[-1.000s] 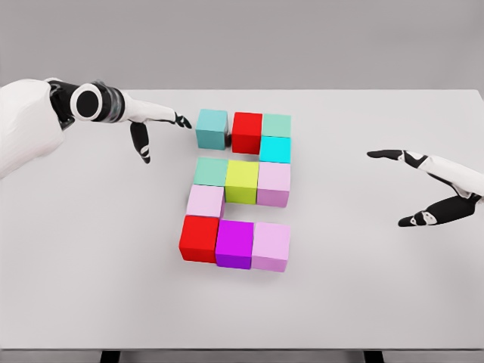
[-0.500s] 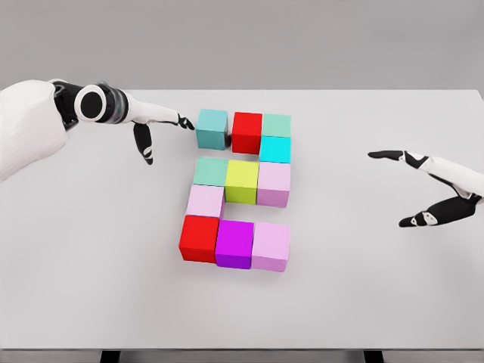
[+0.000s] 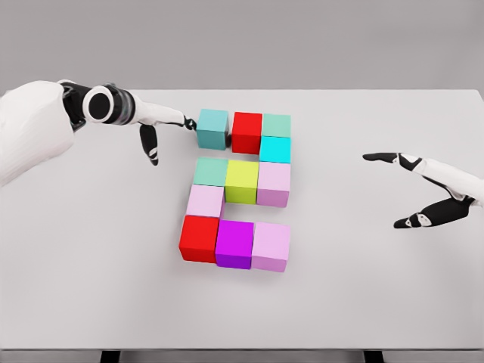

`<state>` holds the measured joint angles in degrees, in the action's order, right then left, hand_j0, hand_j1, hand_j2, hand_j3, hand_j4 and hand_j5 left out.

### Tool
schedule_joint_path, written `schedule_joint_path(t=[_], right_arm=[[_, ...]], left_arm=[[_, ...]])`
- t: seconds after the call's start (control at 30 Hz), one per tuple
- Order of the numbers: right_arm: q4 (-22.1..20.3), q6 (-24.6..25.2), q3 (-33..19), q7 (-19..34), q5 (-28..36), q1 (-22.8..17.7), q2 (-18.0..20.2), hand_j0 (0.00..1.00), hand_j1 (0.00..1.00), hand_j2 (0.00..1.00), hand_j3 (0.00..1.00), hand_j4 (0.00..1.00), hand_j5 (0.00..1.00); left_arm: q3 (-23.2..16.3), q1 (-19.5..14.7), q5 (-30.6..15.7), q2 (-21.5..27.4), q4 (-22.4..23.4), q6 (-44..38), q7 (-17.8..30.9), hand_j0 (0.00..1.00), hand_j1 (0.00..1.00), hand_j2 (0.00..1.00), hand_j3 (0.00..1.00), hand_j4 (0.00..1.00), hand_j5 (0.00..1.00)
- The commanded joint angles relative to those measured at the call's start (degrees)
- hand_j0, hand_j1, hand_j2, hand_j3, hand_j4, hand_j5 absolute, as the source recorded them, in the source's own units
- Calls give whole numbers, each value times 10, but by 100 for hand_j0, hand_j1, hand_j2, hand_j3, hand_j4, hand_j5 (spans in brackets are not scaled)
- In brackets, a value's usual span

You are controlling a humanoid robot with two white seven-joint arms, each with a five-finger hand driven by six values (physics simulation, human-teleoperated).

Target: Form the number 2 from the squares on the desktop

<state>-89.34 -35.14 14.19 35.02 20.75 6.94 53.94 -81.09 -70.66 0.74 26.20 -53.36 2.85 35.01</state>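
Coloured cubes on the white table (image 3: 91, 257) form a blocky figure. The top row holds a teal cube (image 3: 212, 128), a red cube (image 3: 247, 131) and a green cube (image 3: 277, 125), with a cyan cube (image 3: 275, 150) below the green one. The middle row has green, yellow (image 3: 242, 181) and pink cubes. A pale pink cube (image 3: 205, 201) sits below, then red (image 3: 200, 238), magenta (image 3: 234, 243) and pink (image 3: 271, 246) cubes. My left hand (image 3: 170, 125) is open, its fingertips touching the teal cube's left side. My right hand (image 3: 404, 189) hovers open at the right.
The table's far edge runs just behind the top row of cubes. Its front edge lies near the bottom of the view.
My left hand has slid right until its fingertips meet the teal cube. The right hand drifted slightly left.
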Motion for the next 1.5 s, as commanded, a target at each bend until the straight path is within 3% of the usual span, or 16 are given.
schedule_joint_path(t=[0.0, 1.47], right_arm=[[0, 1, 0, 0, 2, 0, -1, 100, 100, 100, 100, 100, 100], [-7, 1, -9, 0, -12, -4, -2, 100, 100, 100, 100, 100, 100]], left_arm=[[1, 0, 0, -2, 0, 0, 0, 100, 100, 100, 100, 100, 100], [7, -2, -3, 0, 0, 6, 0, 100, 100, 100, 100, 100, 100]])
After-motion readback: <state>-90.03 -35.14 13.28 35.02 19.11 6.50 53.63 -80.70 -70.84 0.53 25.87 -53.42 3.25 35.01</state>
